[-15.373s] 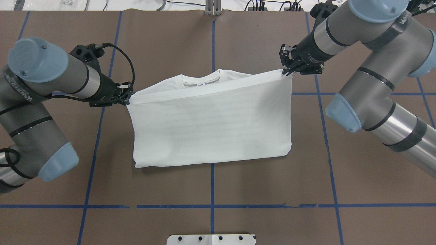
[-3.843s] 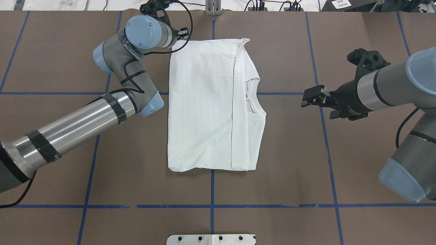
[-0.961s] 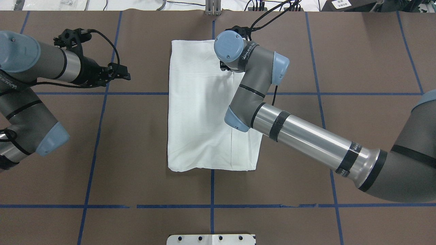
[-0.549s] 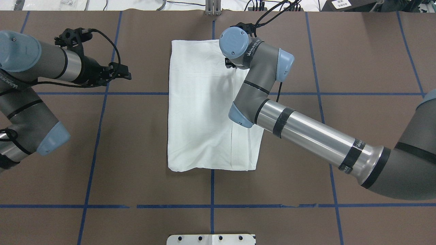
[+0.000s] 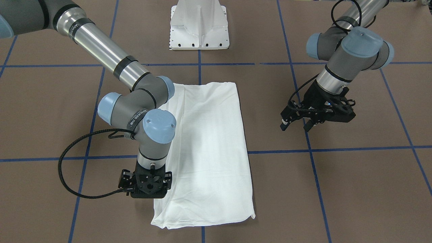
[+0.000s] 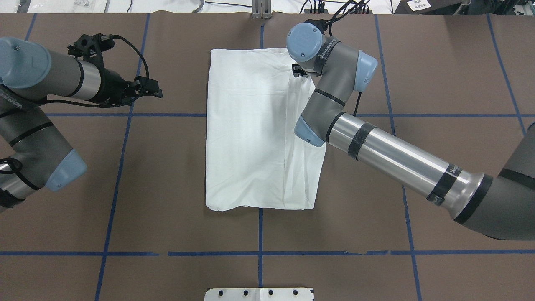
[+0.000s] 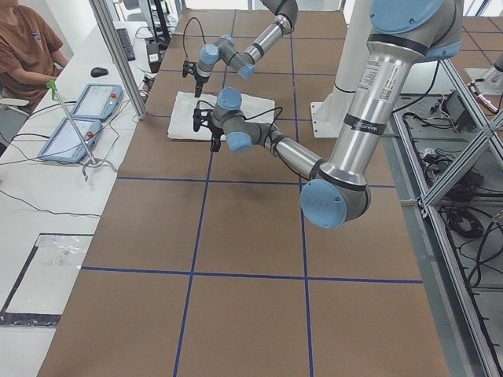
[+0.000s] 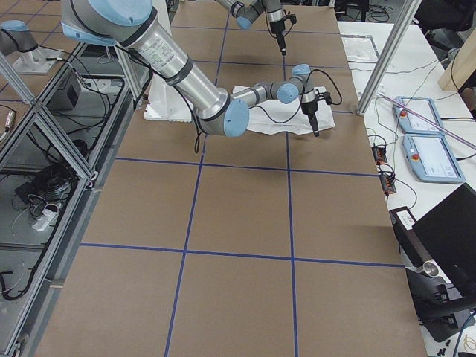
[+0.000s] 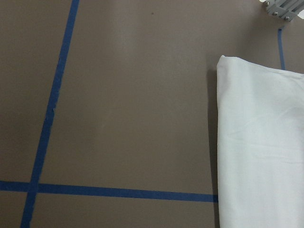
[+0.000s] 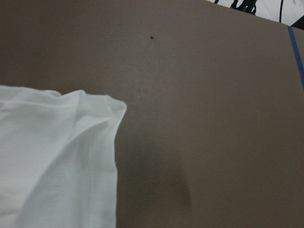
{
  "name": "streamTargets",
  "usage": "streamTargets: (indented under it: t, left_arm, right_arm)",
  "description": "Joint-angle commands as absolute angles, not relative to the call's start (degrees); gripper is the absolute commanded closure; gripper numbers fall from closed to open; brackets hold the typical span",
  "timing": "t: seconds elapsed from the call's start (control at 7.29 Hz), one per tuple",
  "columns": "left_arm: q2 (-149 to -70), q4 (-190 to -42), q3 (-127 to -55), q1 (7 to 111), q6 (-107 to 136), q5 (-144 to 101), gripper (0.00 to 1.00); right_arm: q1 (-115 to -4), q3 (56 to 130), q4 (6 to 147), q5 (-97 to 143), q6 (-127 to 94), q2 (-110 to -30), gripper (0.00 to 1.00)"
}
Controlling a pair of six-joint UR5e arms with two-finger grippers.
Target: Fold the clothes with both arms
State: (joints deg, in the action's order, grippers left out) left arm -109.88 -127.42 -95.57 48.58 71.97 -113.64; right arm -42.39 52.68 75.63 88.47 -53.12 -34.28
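White folded T-shirt [image 6: 250, 133] lay flat at table [image 6: 167, 188] centre. Right gripper [image 6: 297, 70] hung over its 1 o'clock corner; it was open and empty. Left gripper [image 5: 295, 125] was spread wide, empty, well apart at 10 o'clock.

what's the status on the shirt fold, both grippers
Left gripper open, empty, clear of the shirt. Right gripper over its far right corner, open, empty. Shirt folded flat. Nothing in the way.

T-shirt [image 6: 250, 133] lies on table [image 6: 167, 188].
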Motion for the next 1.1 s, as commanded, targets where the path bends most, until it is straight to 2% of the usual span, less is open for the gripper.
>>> streamTargets:
  t: [0.0, 0.27, 0.96]
  left_arm:
    - [-110.4, -127.4, -95.5, 48.4, 72.1, -113.7, 0.00]
    - [-110.4, -127.4, -95.4, 48.4, 72.1, -113.7, 0.00]
    - [-110.8, -127.2, -95.7, 48.4, 72.0, -113.8, 0.00]
  right_arm:
    - [-44.5, 53.3, 75.5, 89.0, -49.8, -35.1, 0.00]
    - [-44.6, 55.7, 75.8, 90.6, -49.5, -35.1, 0.00]
    - [-37.5, 74.5, 87.9, 93.1, -55.2, -38.0, 0.00]
